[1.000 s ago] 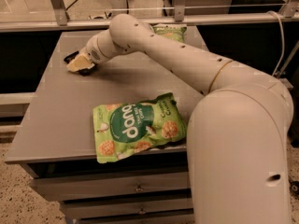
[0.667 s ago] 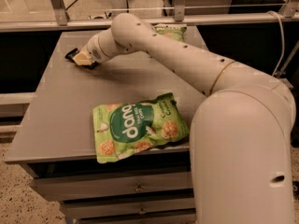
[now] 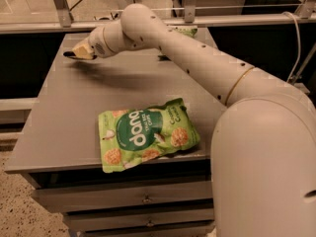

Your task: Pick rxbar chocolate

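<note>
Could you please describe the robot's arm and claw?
The arm is smooth, off-white and tubular, with a row of small dark dots and a thin brass-coloured ring. Its small, tapered cream claw sits over the table's far left corner.

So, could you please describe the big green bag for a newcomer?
On the table, near its front edge, lies the dang bag, far from the gripper at the far left corner. It says dang in white and dwarfs the small green bag behind the arm.
</note>
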Robot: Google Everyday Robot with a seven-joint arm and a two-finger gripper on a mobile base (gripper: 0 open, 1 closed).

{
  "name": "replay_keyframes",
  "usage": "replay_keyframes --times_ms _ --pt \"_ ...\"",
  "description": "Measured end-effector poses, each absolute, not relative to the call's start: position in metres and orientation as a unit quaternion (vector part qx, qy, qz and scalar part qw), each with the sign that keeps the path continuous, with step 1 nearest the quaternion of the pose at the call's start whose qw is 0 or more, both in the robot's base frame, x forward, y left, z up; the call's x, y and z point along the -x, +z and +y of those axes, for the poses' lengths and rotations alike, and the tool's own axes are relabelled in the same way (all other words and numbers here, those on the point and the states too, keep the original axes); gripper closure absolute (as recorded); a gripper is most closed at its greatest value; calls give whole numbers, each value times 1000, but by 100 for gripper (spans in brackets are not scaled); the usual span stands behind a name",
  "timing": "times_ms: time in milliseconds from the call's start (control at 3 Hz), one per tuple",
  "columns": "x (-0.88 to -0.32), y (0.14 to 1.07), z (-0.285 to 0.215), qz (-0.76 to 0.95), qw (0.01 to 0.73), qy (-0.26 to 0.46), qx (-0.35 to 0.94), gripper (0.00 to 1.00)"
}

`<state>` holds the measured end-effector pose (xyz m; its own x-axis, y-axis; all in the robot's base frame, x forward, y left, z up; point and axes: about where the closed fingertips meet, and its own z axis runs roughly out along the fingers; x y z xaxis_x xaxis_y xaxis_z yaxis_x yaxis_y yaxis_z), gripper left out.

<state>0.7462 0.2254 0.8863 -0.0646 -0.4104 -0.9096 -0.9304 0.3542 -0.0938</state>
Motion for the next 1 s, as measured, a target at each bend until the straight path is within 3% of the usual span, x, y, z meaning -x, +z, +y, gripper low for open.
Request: replay_keyframes --times_ms 1000 --pt "-721 957 235 600 521 327 512 100"
